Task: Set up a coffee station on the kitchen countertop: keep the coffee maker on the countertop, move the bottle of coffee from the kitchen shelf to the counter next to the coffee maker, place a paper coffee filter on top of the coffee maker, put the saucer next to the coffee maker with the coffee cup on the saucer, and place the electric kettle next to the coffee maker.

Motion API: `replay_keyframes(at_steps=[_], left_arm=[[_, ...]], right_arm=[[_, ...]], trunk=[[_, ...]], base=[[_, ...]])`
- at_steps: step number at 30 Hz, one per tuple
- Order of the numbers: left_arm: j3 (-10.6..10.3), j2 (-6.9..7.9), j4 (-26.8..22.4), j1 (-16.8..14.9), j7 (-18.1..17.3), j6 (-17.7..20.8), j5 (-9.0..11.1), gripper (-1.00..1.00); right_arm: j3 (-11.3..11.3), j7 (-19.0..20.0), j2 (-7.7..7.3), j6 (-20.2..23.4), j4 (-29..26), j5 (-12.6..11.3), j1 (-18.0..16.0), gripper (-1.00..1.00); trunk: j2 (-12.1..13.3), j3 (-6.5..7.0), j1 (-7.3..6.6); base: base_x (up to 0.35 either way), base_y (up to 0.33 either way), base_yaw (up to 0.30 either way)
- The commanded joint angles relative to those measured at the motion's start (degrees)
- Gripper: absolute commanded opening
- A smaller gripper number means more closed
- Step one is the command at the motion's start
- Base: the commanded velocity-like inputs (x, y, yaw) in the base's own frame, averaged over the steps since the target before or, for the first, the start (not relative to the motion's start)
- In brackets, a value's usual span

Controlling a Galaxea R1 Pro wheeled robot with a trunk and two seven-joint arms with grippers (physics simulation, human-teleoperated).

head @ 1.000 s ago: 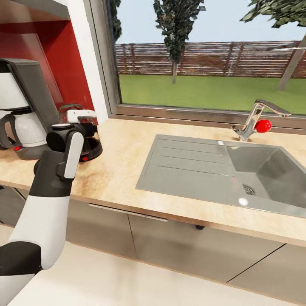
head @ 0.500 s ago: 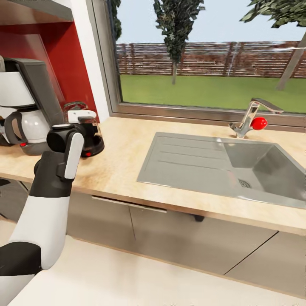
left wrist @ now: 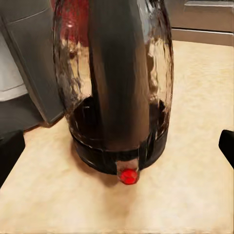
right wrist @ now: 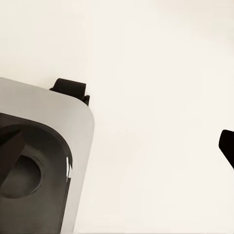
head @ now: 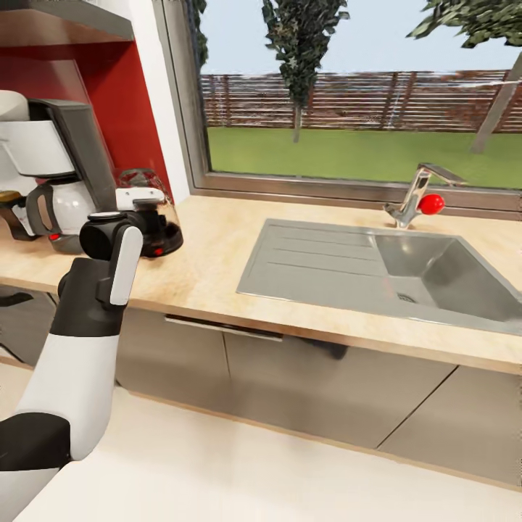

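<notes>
My head camera has drawn back since a second ago: the coffee maker has slid right and the tap left, so more of the coffee maker (head: 51, 170) is showing and the sink (head: 377, 268) looks smaller. The things themselves look unmoved on the kitchen countertop (head: 210, 268).

Landmark is the coffee maker. The electric kettle (head: 148, 217) stands upright on the counter just beside it, on the sink side. My left arm (head: 87, 319) is raised in front of the kettle and hides part of it. On the machine's far side from the kettle, at the frame edge, a small dark thing with a yellowish top (head: 10, 210) peeks in; too cut off to name.

Left wrist view: I'm looking straight at the kettle (left wrist: 114, 92), handle and red switch (left wrist: 128, 176) facing me, coffee maker's grey side just beside it. The left gripper (left wrist: 117, 151) has its jaws spread wide, one dark fingertip (left wrist: 9, 151) at each picture edge, both clear of the kettle, gripping nothing.

Right wrist view: right gripper (right wrist: 117, 151) also spread, fingertip (right wrist: 227, 146) at the edge, empty, over pale floor (right wrist: 156, 73) and the robot's grey base (right wrist: 44, 165).
</notes>
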Motion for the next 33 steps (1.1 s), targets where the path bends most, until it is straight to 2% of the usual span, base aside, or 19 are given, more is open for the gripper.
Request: replay_keyframes(at_steps=[1, 32, 33], left_arm=[[-0.13, 0.06, -0.04, -0.05, 0.6, 0.15, 0.58, 1.0], [-0.13, 0.06, -0.07, -0.05, 0.51, 0.21, 0.76, 1.0], [-0.26, -0.07, -0.25, -0.05, -1.46, 0.22, 5.66, 1.0]], right_arm=[[0.24, -0.03, -0.05, -0.14, 0.03, 0.28, -0.03, 1.0], [0.24, 0.01, -0.12, -0.14, 0.03, 0.28, -0.03, 1.0], [0.24, 0.0, -0.12, -0.14, 0.03, 0.28, -0.04, 1.0]], trunk=[[-0.02, -0.05, -0.02], [-0.02, -0.05, -0.02], [-0.02, -0.05, -0.02]], base=[[-0.139, 0.0, 0.0], [-0.141, 0.0, 0.0], [-0.009, 0.0, 0.0]])
